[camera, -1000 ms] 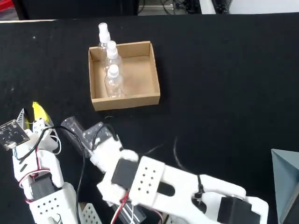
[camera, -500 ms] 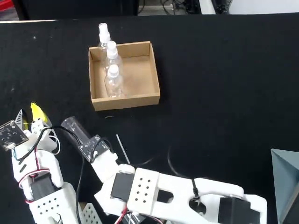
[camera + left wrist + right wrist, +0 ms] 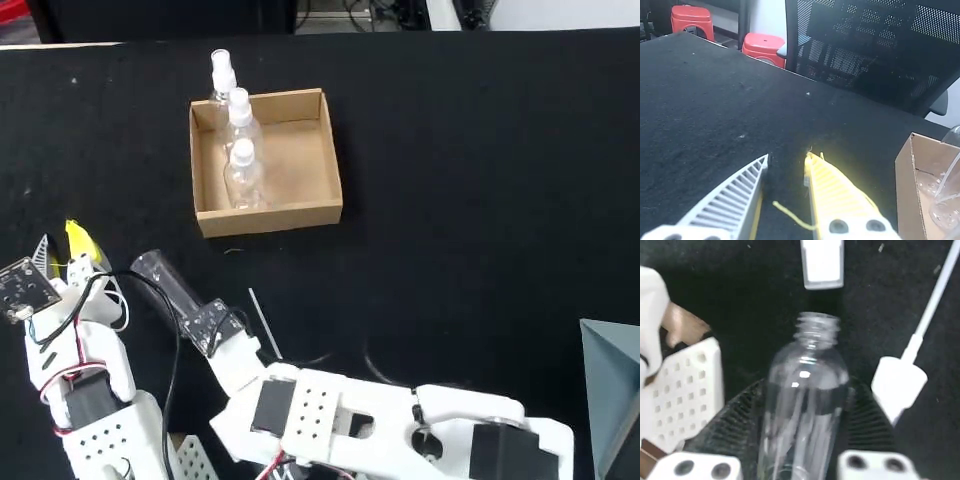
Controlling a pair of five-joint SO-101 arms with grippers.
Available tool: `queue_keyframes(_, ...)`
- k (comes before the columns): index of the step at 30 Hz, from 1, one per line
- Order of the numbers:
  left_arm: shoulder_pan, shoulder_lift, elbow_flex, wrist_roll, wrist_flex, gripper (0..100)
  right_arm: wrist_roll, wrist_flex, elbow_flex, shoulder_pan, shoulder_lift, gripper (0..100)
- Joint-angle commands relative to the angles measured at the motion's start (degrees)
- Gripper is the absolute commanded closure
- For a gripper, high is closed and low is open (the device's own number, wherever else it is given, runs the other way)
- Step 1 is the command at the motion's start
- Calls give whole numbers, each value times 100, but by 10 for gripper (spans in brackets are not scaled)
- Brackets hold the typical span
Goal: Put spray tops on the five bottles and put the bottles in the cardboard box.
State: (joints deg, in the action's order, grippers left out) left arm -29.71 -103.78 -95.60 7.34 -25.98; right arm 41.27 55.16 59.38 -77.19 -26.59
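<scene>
One bottle (image 3: 810, 365) clamped in low R gripper (image 3: 805, 415).

Cardboard box (image 3: 300, 150) holding upright capped bottles (image 3: 243, 172), uncapped clear bottle (image 3: 807, 390) lying down, loose spray top (image 3: 897, 382) beside

Black matt, slightly fuzzy cloth covers table (image 3: 480, 180). Brown matt rough paper on cardboard box (image 3: 268, 218). Clear glossy smooth plastic bottle (image 3: 805, 390). White smooth plastic spray top (image 3: 897, 382). Ribbed matt plastic on left gripper (image 3: 786, 159).
</scene>
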Motion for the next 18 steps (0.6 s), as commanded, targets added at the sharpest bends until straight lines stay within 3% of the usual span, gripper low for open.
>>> queue_keyframes(1, -66, -26, -57, 79, 141, 895, 18, -229, 31, -79, -242, 983)
queue_keyframes(7, -57, -26, -57, 79, 141, 895, 18, -167, -4, -70, -259, 986)
queue_keyframes(13, -57, -26, -57, 79, 141, 895, 0, 695, -602, 246, -259, 986)
queue_keyframes(18, -57, -26, -57, 79, 141, 895, -1029, 1424, -1112, 1046, -259, 986)
